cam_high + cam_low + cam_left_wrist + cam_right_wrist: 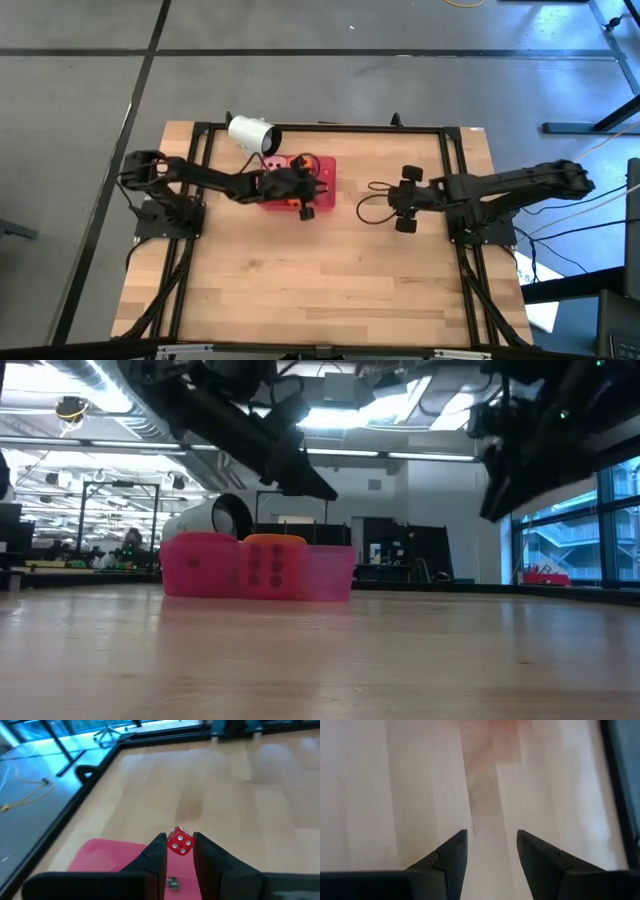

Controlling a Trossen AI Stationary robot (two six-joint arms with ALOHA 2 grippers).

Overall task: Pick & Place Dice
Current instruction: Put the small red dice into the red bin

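Observation:
My left gripper (179, 851) is over the right part of the flat red tray (325, 170) and is shut on the red die (180, 841); it also shows in the high view (312, 186). An orange die (272, 566) stands at the tray's near edge and also shows in the high view (305, 212). Another orange die (300, 161) and a pale pink die (275, 162) lie at the tray's far side. My right gripper (491, 851) is open and empty above bare wood to the right of the tray. My left gripper pinches the red die by two opposite sides (171, 845) between its two fingers, at their free ends. The die sits tilted in the hold, lifted clear above the tray and the table.
A white cylindrical cup (252, 133) lies on its side just beyond the tray's far left corner. A loop of black cable (372, 200) lies by my right gripper. Bare wood spreads over the near half of the table.

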